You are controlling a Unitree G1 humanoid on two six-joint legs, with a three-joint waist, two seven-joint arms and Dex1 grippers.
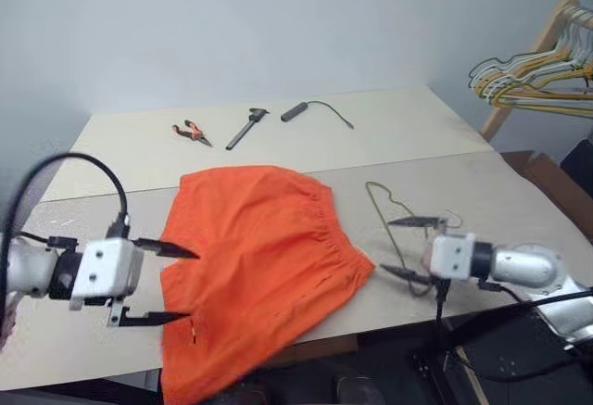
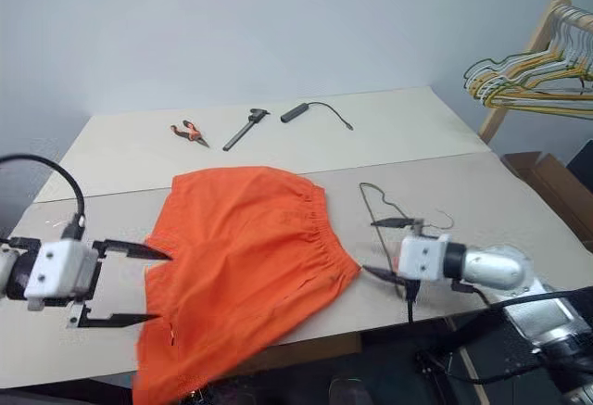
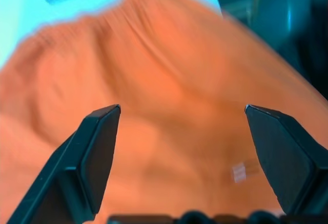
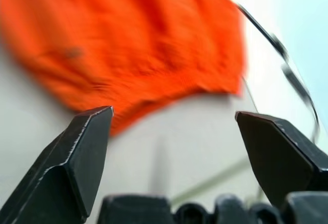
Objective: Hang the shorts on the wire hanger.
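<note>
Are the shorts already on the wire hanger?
No. The shorts lie spread on the table; the wire hanger lies flat beside them.

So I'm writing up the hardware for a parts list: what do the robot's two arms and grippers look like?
The left gripper and the right gripper look alike: a boxy white housing carrying two slim black fingers that taper to blunt wedge tips. A thick black cable loops up behind the left wrist. The right forearm is a silver-grey metal cylinder, with a thin black cable hanging under its housing.
</note>
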